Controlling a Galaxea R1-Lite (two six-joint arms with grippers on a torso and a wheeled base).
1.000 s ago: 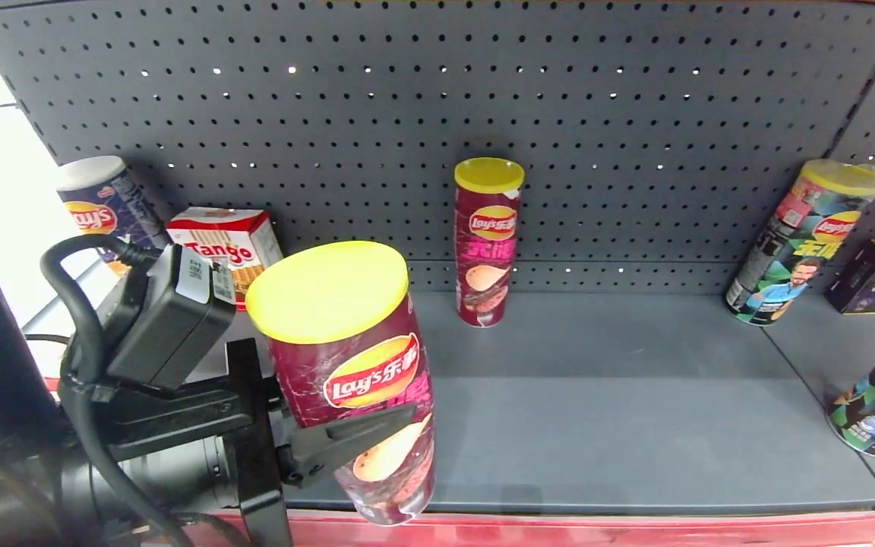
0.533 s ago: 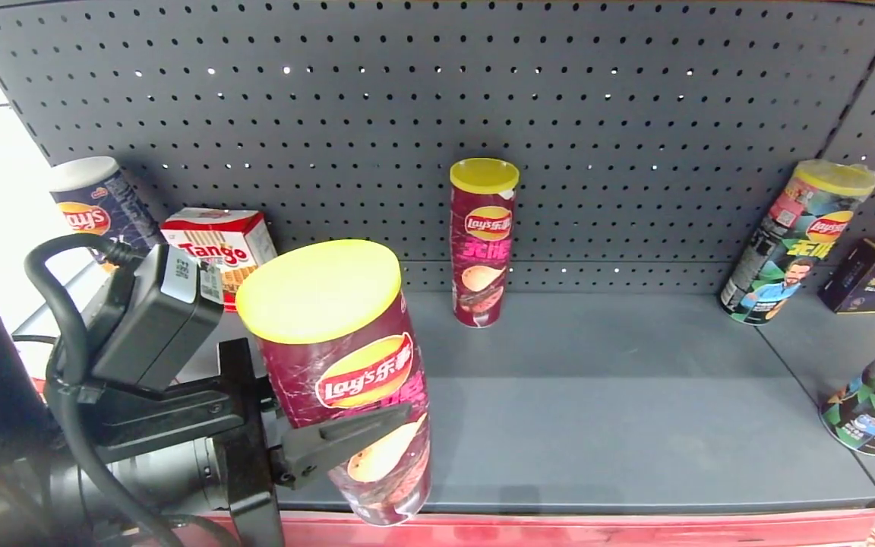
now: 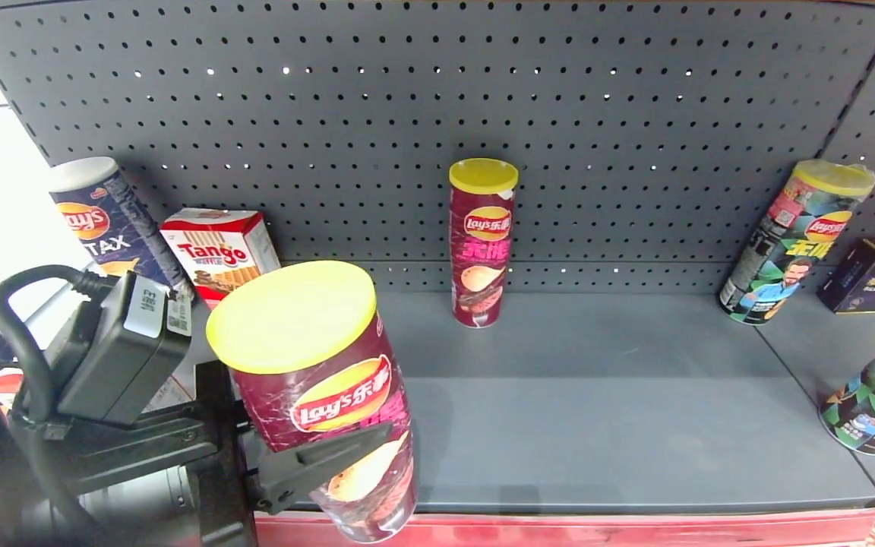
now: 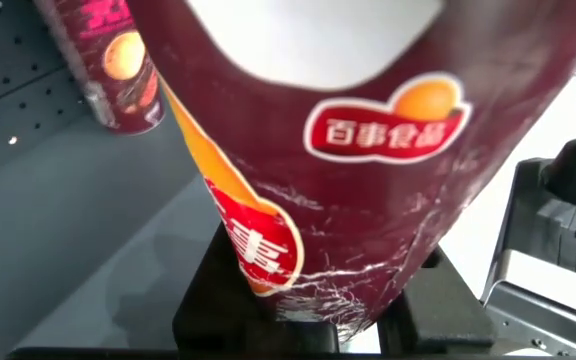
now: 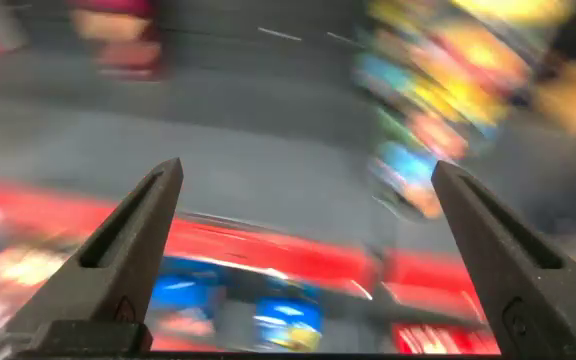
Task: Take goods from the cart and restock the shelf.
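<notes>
Maroon with a yellow lid, the chip can (image 3: 316, 395) stood upright, clamped in my left claw (image 3: 335, 456) at the shelf's (image 3: 597, 425) front edge, towards its left end. Over the last second it had slid left and dipped a little (its base now hung below the front lip), uncovering more of the blue can (image 3: 107, 220) and the wafer box (image 3: 221, 251) near the back left corner. So nothing was placed yet; I judged it must rise and go inward, towards the matching can (image 3: 481, 243) at the back edge. My right claw (image 5: 306, 170) gaped wide, empty.
</notes>
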